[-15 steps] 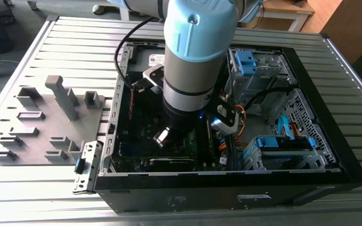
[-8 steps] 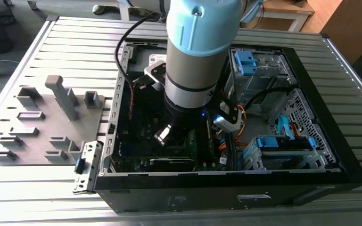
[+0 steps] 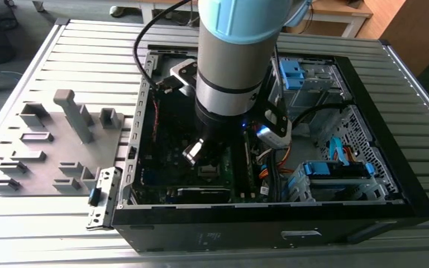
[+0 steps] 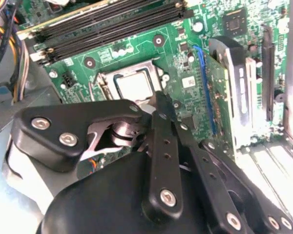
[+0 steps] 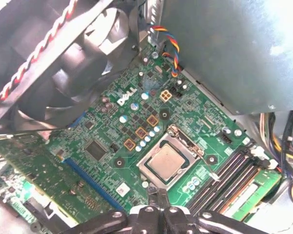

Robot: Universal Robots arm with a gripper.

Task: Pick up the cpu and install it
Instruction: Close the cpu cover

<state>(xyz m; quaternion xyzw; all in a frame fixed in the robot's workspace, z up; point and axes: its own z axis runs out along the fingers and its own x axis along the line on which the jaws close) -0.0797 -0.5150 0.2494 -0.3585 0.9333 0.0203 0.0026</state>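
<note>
**Chip seated in the socket, tool just above it**

The arm (image 3: 233,56) reaches down into the open computer case (image 3: 274,223), which lies on the slatted surface (image 3: 73,234). A grey tray (image 3: 47,151) of raised blocks sits beside the case, toward the exterior view's left.

In both wrist views the cpu (image 5: 167,161) lies flat inside the metal-framed socket (image 5: 185,141) of the green motherboard (image 5: 102,146), its dull silver face up and its edges square with the frame. In the second wrist view the same chip (image 4: 136,86) shows pale just beyond the black fingertips (image 4: 158,100).

The tool (image 5: 156,202) hangs right over the socket's edge with its fingers drawn narrow, tips close together, and nothing between them. Whether the tips touch the chip or the frame cannot be told.

Judging by how things lie, the placing step is at or near its end: the chip is in the socket and no longer carried. The socket's frame appears open around the chip; whether its retaining latch is closed cannot be told. Any move from here calls for a straight, clean lift, since a sideways nudge could shift the chip in its seat.
</note>
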